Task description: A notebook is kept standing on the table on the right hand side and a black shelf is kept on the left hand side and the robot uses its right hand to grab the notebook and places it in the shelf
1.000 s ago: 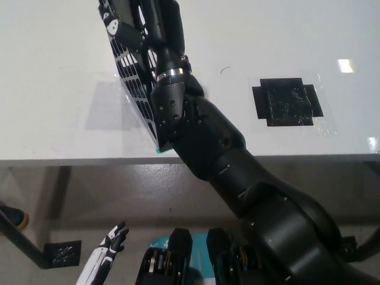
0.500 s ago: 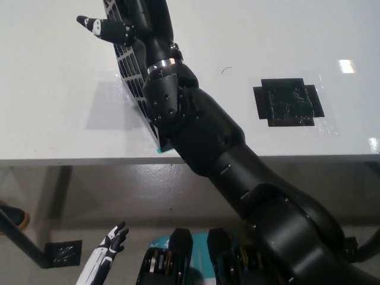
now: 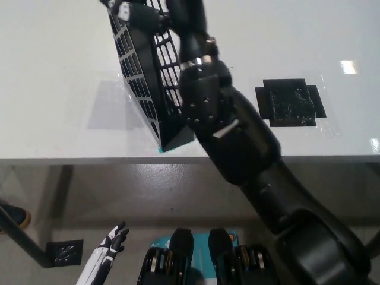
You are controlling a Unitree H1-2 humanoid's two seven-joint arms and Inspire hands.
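One black shelf [image 3: 145, 77] upright on table [image 3: 53, 71], running near edge to far | right hand [image 3: 133, 10] above, fingers unclear | left hand [image 3: 110, 252] low, fingers spread

Single head view, looking steeply down. Frames the white table [image 3: 53, 71] top, its near edge, floor below. Moderately close.

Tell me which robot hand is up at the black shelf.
The black right hand, at the top of the mesh shelf. The white left hand hangs low, below the table edge.
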